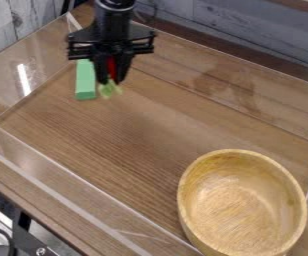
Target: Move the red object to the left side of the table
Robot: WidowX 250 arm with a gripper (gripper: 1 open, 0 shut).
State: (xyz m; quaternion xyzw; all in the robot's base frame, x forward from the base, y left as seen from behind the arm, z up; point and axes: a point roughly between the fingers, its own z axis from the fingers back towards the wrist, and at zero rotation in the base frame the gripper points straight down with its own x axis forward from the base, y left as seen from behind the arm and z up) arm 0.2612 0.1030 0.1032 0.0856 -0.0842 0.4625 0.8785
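Over the far left of the tabletop (143,125), the end effector (110,68) grips the red object (113,70) beside the green block (85,80).

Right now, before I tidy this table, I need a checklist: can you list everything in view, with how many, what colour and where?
table: one, brown wood grain, fills most of the view
wooden bowl: one, pale tan, lower right of the picture
green block: one, green, upper left, beside the gripper
red object: one, red with a green leafy end, in the gripper, right of the block
cables: several, black, lower left corner
gripper: one, black, upper left of centre, shut on the red object
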